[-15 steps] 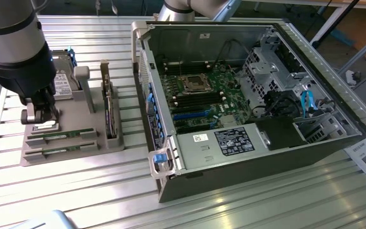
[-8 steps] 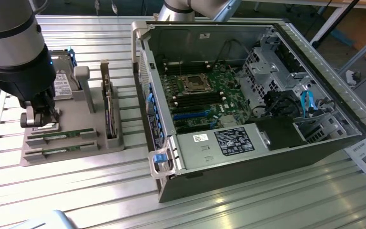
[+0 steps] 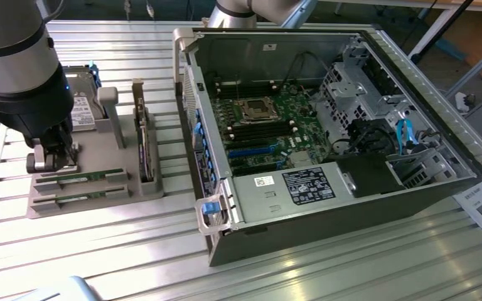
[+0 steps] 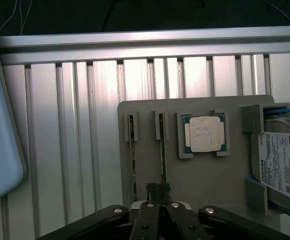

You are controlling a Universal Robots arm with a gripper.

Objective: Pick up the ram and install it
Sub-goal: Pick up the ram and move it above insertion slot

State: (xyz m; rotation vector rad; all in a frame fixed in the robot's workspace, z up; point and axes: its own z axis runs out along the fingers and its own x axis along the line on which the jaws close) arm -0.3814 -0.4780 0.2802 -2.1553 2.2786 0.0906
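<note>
while our gripper [image 4: 158, 188] is above the ram [image 4: 162, 150], we see its length running straight ahead.

Item: ram [image 3: 82, 176], long thin green circuit-board stick, on edge in the grey holder [image 3: 98, 147] at 9 o'clock of the exterior view; not yet clamped between the jaws; second ram [image 3: 80, 195] parallel, at its 6 o'clock.
</note>
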